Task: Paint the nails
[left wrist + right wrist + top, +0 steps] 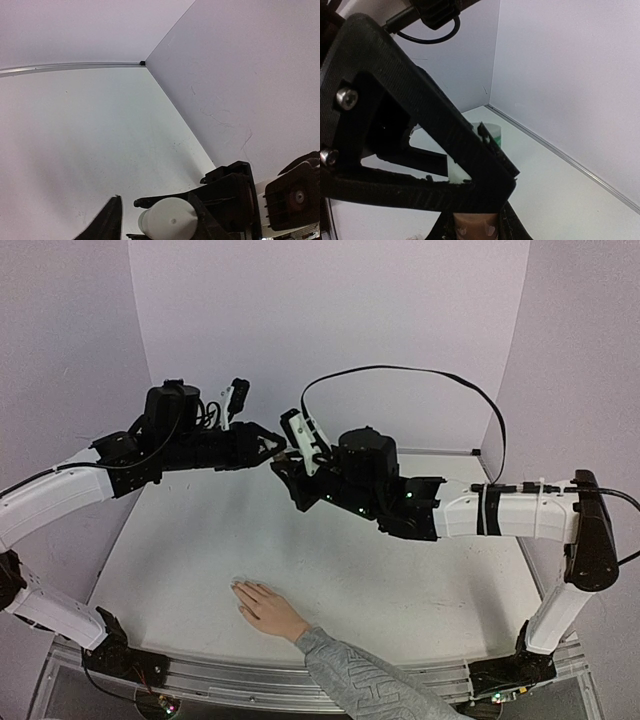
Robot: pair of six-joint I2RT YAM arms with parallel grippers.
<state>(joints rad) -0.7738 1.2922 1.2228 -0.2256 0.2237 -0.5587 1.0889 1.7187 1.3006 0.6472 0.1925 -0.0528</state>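
Hovering well above the white table (400,580), two black two-finger tools are recorded tip to tip at mid-scene.

Item 1, right tool (288,470): pressed together on a small white-and-green bottle (489,132). In the right wrist view the bottle's pinkish-brown end is seen lodged between the fingers. The bottle is presented sideways toward the other arm, judged so that its top can be reached.

Item 2, left tool (270,446): spread partway about the bottle's white cylindrical cap (167,217). In the left wrist view a sliver of table is seen between one black finger (109,224) and the cap, so no pinch is recorded on that side. The opposite finger cannot be made out.

Item 3, light-skinned human hand (265,610) with grey patterned sleeve (360,685): laid flat and palm down on the near part of the table, well apart from both tools. The placement is judged to be a waiting pose, with the fingers held together for access from above.

Item 4, nails (240,590): located at the fingertips of that hand, facing up. They are too small for any colour to be told.

Step judged: opening of the bottle, its body braced by one arm while the cap is taken by the other. Painting is not yet begun. A loose hold on the cap is judged the likeliest fault.
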